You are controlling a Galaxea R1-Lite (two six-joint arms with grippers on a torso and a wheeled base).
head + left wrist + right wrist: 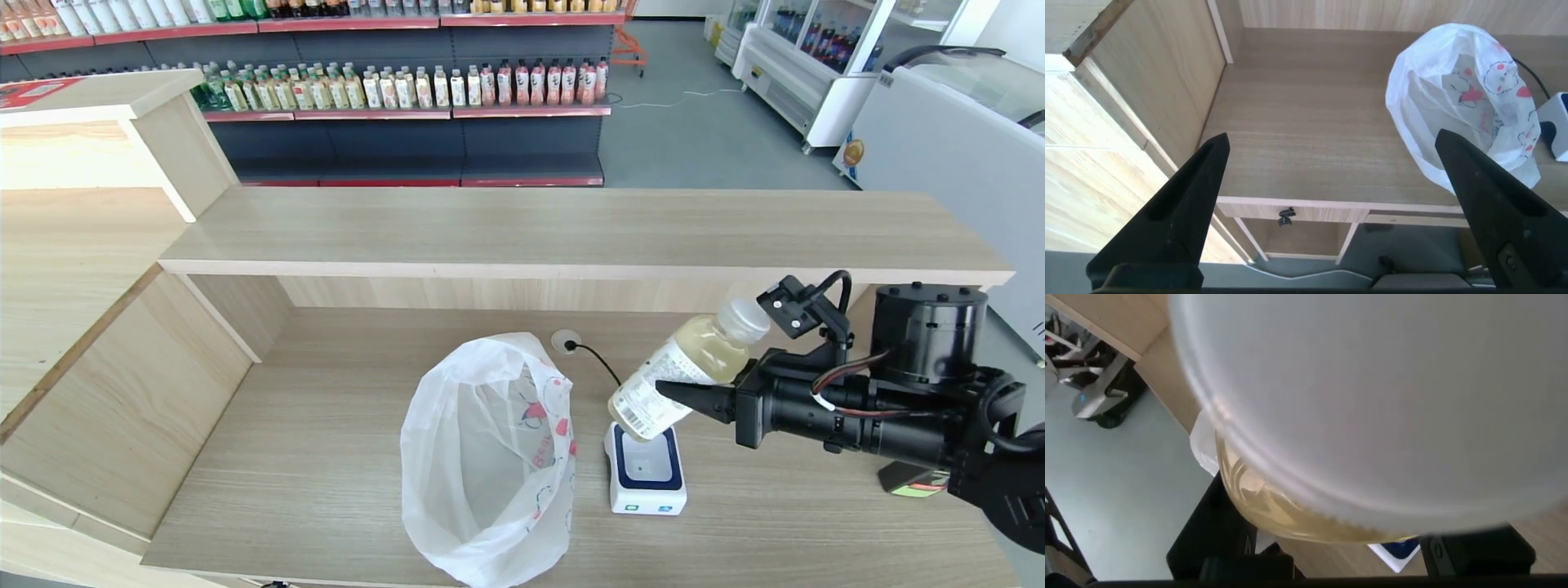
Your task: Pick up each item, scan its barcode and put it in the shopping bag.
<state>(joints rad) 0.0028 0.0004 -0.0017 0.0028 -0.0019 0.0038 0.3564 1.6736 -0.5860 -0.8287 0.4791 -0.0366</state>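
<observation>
I count one bottle (684, 369), one bag (488, 457) and one scanner (647, 472).

My right jaws pinch the bottle around its middle. It hangs tilted over the far end of the scanner, base down and to the left, white cap up toward the far right. I cannot tell whether the base touches the scanner.

The bag stands open on the tabletop (326, 457), just left of the scanner. One black cable (600, 365) runs from a port in the tabletop toward the scanner. One small object (910, 482) with a green and red edge lies on the right, partly hidden under my right arm; I cannot tell what it is.

The head view takes in the far shelves (408, 90), lined with many drinks. The left wrist view gives my left jaws, spread wide with both fingers (1176, 212) apart, off the near left edge of the tabletop and holding nothing. It also looks into the bag's mouth. The right wrist view puts the bottle's cap close up, with pale yellow liquid below it.
</observation>
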